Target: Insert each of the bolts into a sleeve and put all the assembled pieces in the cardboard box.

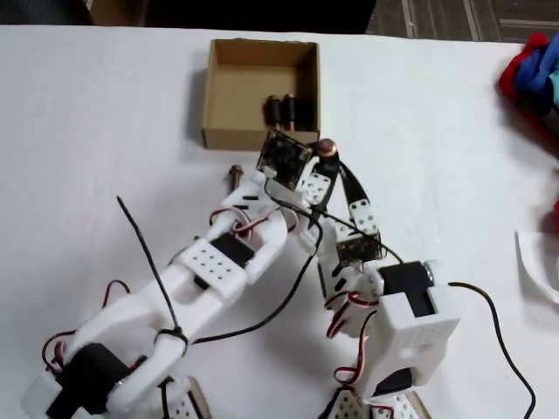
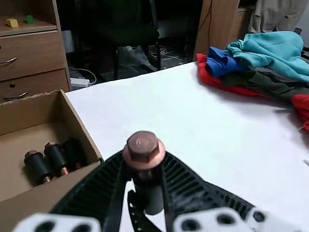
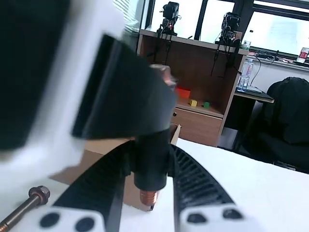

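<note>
A copper bolt (image 1: 326,148) sits in a black sleeve (image 3: 150,164), held just off the near right corner of the cardboard box (image 1: 212,96). My left gripper (image 2: 144,162) is shut right under the bolt's hex head (image 2: 143,146). My right gripper (image 3: 150,162) is shut on the sleeve, and the bolt's tip (image 3: 148,197) pokes out below it. Assembled pieces (image 1: 281,109) lie in the box's near right corner (image 2: 50,162). A loose bolt (image 1: 234,175) lies on the table in front of the box (image 3: 24,205).
A pile of clothes (image 1: 533,70) lies at the table's far right (image 2: 256,63). A white object (image 1: 537,262) shows at the right edge. Both arms' black cables (image 1: 288,297) trail over the near table. The white table (image 1: 105,131) is bare left of the box.
</note>
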